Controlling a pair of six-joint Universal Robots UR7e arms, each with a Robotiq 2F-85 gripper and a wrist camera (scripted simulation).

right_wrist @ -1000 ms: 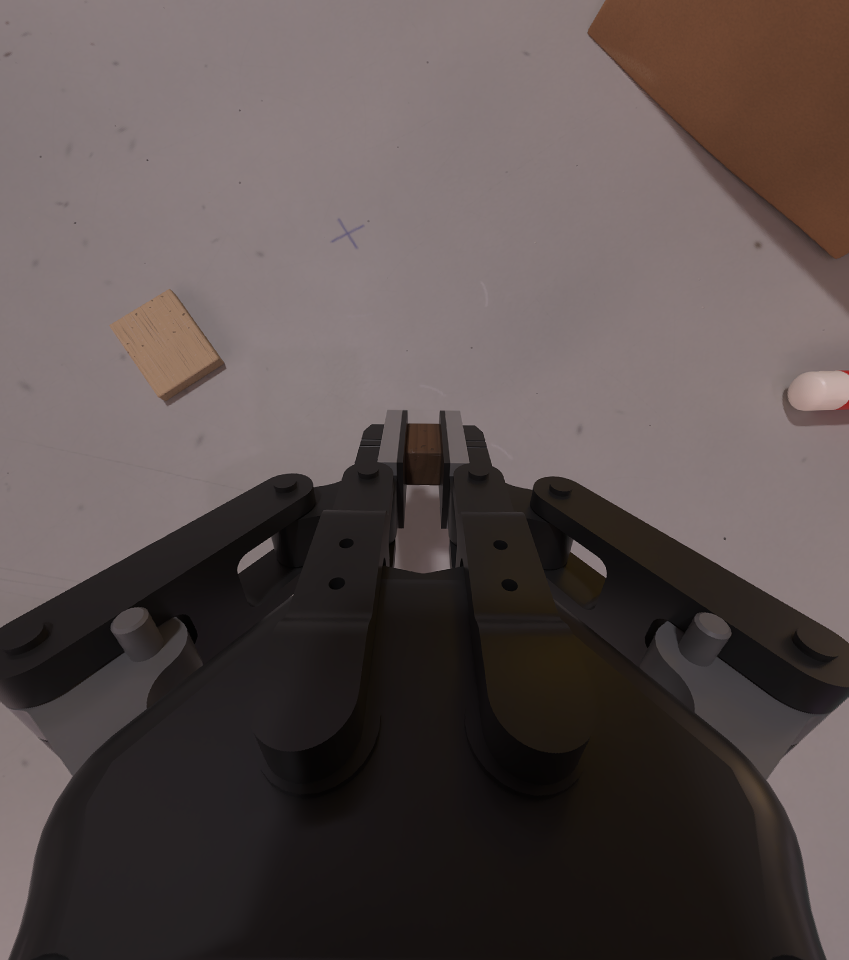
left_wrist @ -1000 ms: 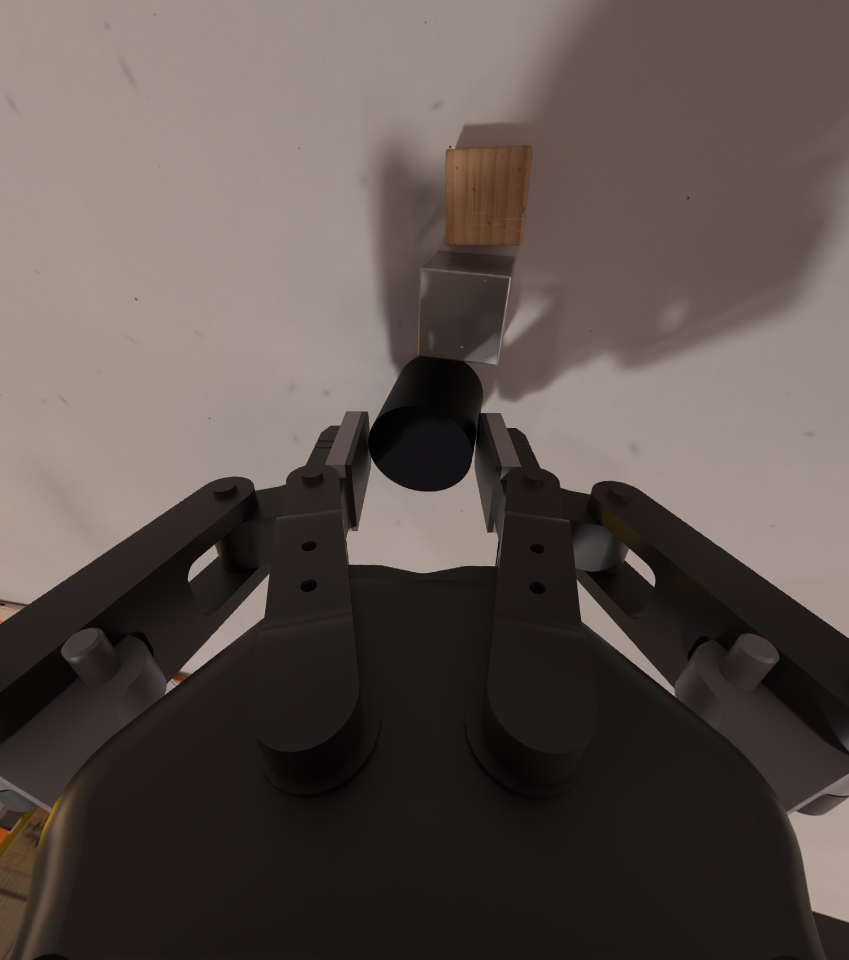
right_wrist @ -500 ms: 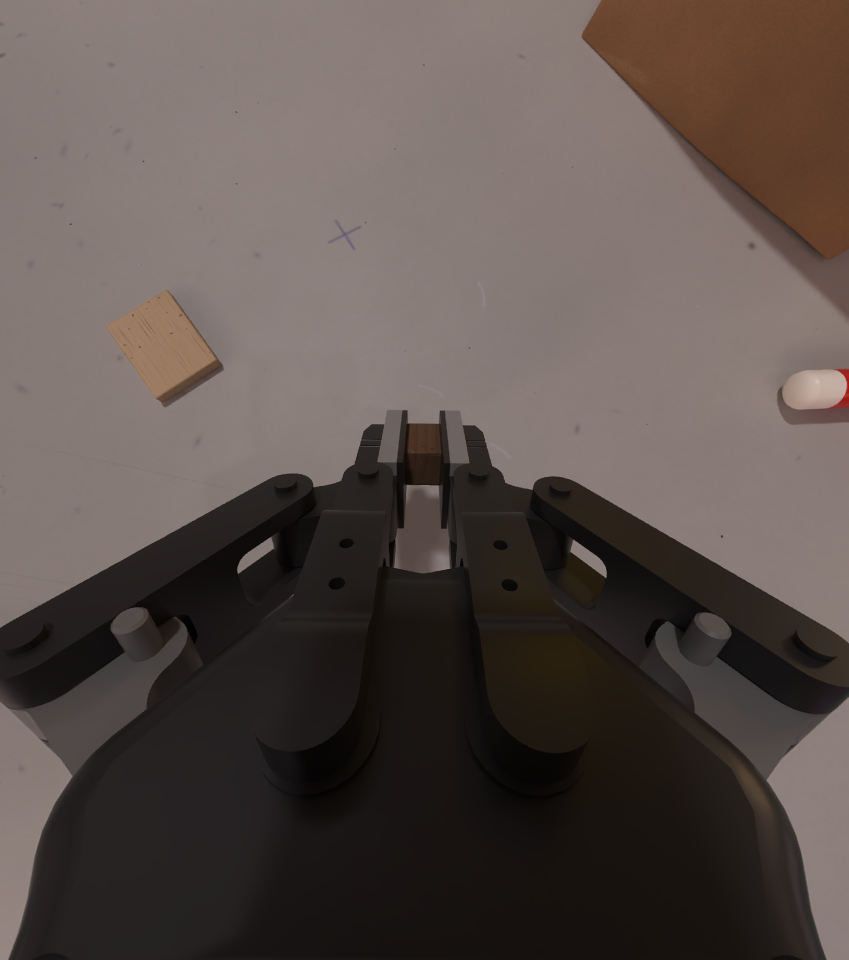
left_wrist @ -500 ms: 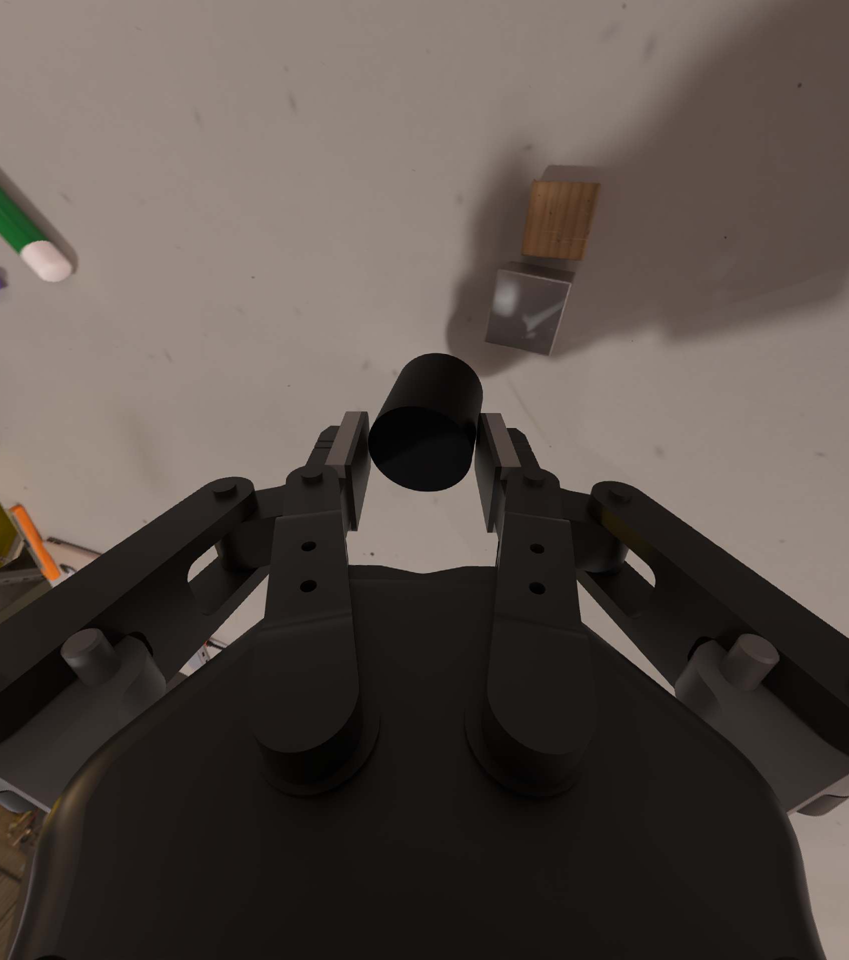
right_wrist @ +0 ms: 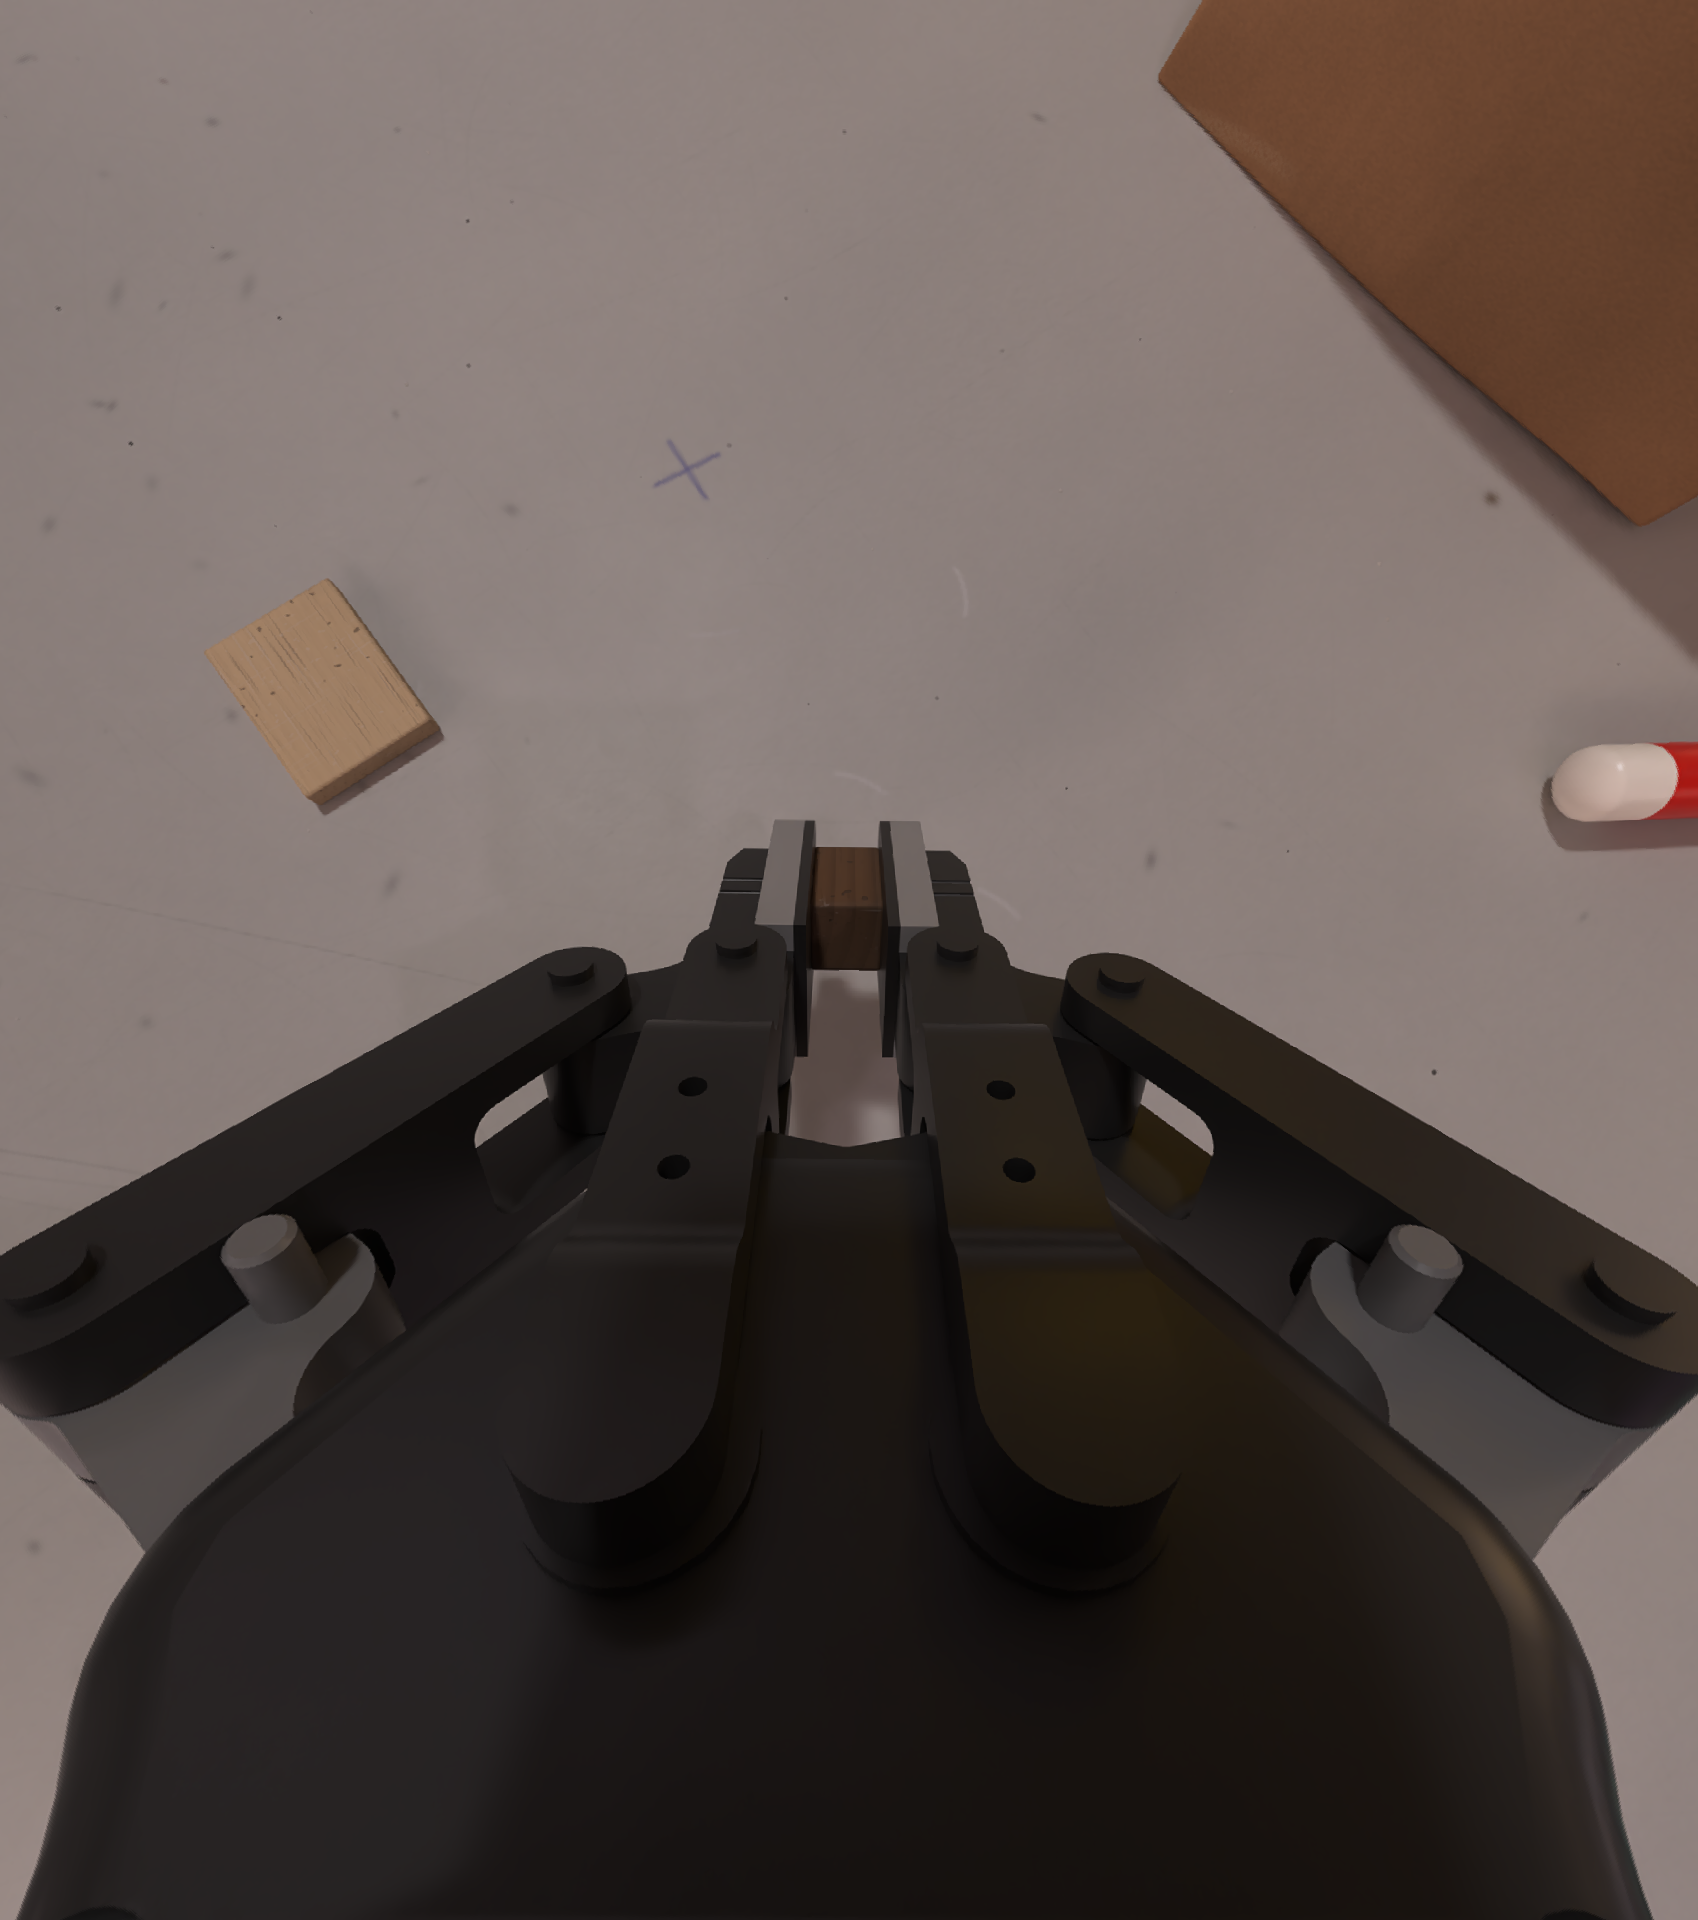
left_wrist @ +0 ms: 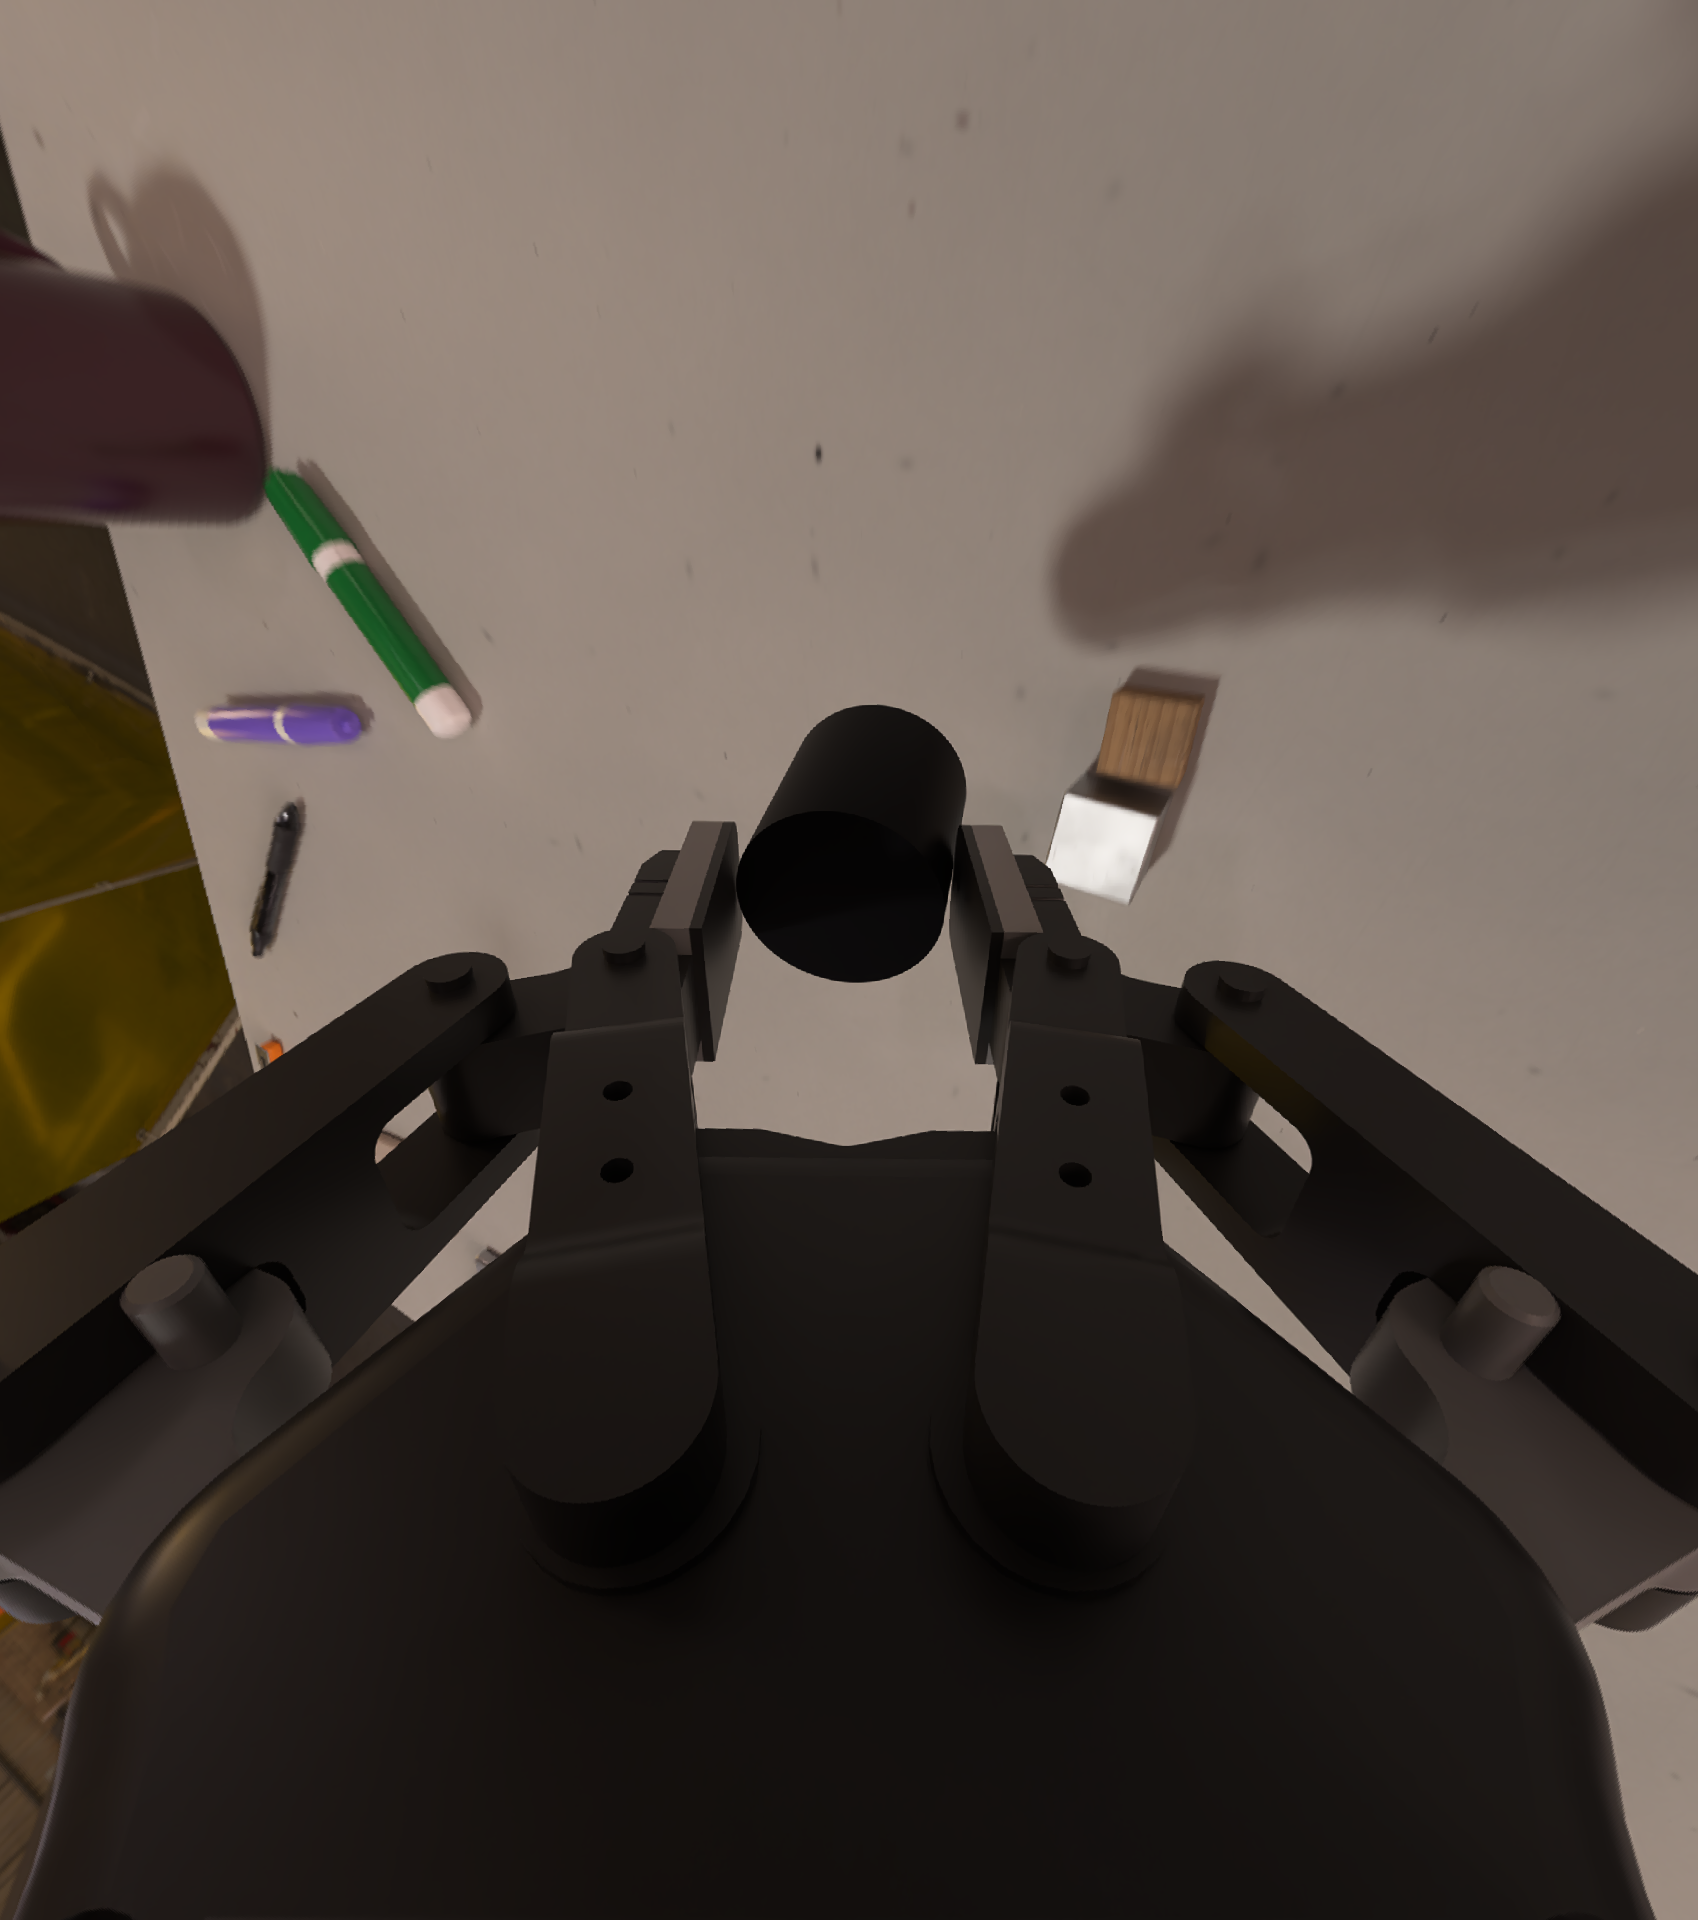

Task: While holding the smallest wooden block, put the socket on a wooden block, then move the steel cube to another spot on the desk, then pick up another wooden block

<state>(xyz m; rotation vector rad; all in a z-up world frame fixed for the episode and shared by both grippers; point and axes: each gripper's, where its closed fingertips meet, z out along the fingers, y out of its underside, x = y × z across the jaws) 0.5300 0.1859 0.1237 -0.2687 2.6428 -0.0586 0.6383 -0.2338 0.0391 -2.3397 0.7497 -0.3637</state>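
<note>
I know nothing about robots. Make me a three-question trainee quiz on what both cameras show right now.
1. True or false: the left gripper holds the black socket.
2. What does the right gripper hold?
3. The steel cube sits right beside: A) a wooden block B) the green marker C) the purple mug

Key: 1 true; 2 the smallest wooden block, dark brown, between its fingers; 3 A.

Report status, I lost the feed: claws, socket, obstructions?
Left claw shut on socket, aloft. Right claw shut on smallest wooden block. Nothing blocking.
</note>
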